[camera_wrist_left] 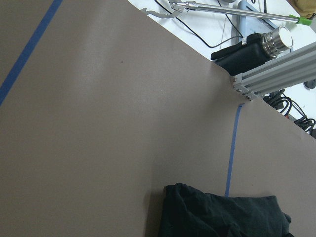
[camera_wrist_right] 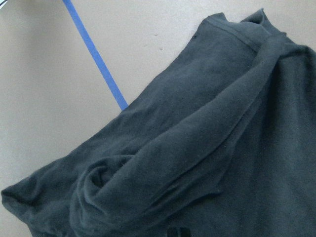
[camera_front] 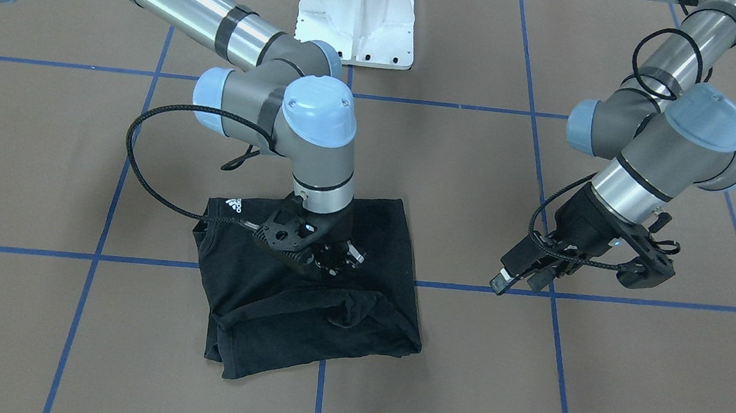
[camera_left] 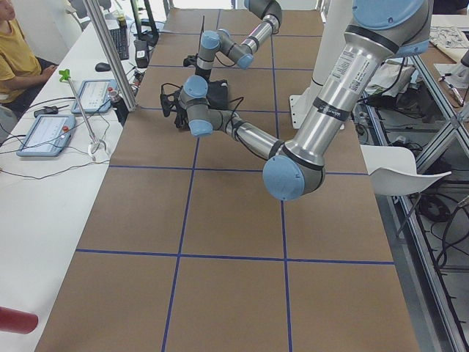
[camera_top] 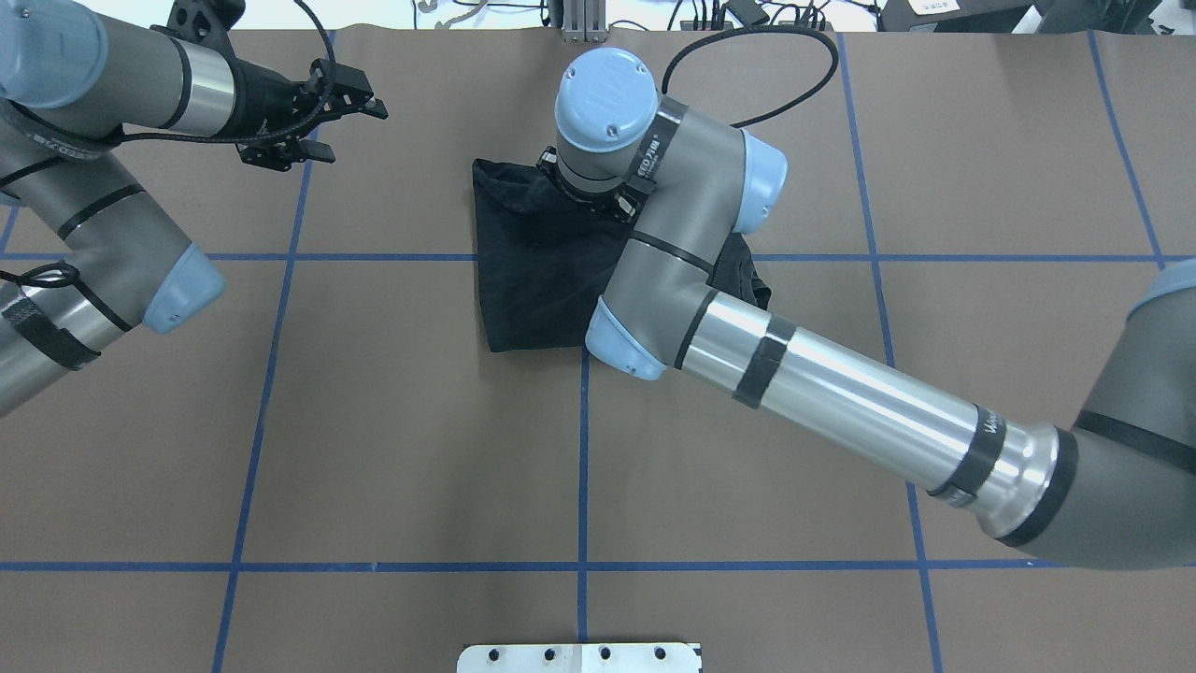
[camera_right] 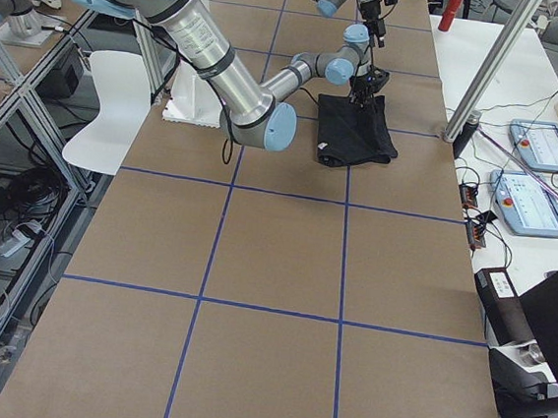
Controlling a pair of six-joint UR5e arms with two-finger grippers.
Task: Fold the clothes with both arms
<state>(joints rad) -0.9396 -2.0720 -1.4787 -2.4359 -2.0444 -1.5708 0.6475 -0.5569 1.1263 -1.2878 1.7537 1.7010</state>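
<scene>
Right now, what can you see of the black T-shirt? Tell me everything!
The black T-shirt looks like soft cloth, folded into a rough, lumpy square with a rolled crease across it. A small white logo shows at one corner. It lies on the brown table, over a blue tape line. The right gripper is above its middle; whether it pinches cloth, I cannot tell.

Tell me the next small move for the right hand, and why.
Probably move the right hand across to the shirt's front edge. It sits low over the middle of the shirt, which lies in a compact folded square, while the left hand hangs open over the table, off the shirt. The edge seems a likely place to start the next fold; whether it grips cloth is unclear.
</scene>
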